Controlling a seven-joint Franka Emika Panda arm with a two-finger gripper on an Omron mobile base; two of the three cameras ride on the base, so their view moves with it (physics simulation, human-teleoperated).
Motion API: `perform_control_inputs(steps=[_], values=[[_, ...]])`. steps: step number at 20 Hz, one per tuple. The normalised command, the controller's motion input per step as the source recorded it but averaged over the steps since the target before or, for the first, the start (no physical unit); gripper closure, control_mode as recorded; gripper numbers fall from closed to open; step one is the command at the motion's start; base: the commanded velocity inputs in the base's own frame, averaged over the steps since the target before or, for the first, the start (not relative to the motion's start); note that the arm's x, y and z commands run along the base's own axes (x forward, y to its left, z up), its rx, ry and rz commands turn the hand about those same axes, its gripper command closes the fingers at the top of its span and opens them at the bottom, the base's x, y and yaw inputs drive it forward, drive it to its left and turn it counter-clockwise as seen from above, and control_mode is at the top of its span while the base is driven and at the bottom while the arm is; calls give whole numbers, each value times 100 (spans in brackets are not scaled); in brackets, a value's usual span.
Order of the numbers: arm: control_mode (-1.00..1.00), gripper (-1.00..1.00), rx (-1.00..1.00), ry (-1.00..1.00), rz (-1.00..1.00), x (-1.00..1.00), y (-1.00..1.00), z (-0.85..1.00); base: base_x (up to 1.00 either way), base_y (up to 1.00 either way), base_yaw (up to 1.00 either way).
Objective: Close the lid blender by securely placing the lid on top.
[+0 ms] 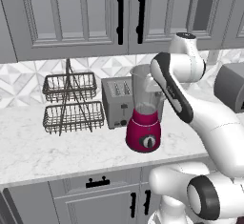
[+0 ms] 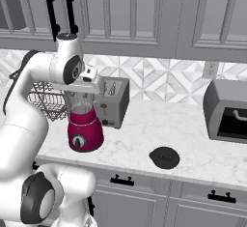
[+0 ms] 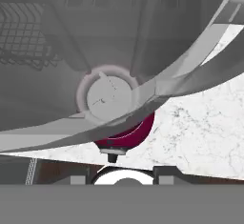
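Simulated kitchen, marble desk [image 2: 159,124]. The blender [image 1: 143,123] — magenta base, black dial, clear greyish jar — stands just in front of the silver toaster [image 1: 116,101], its jar mouth uncovered. The hand [image 2: 94,83] hangs directly over the jar; its fingers are spread apart, with nothing seen between them. The hand view looks down into the jar to the round hub at its floor, the magenta base showing beneath. The lid [image 2: 164,157] — a black disc — lies flat near the desk's front edge, well apart from the blender. A two-tier wire basket rack [image 1: 71,104] stands beside the toaster.
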Motion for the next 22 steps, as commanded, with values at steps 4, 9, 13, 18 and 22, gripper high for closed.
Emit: perform_control_inputs(steps=[4, 9, 13, 18, 22], values=[[-100, -100, 6, -6, -10, -35, -37, 0, 0, 0, 0], [-100, -100, 11, -4, -28, -57, -100, 0, 0, 0, 0], [-100, -100, 5, 0, -30, -33, -100, -6, 0, 0, 0], [-100, -100, 0, 7, -35, -18, -100, -34, 0, 0, 0], [-100, -100, 0, 21, -42, -1, -100, -59, 0, 0, 0]])
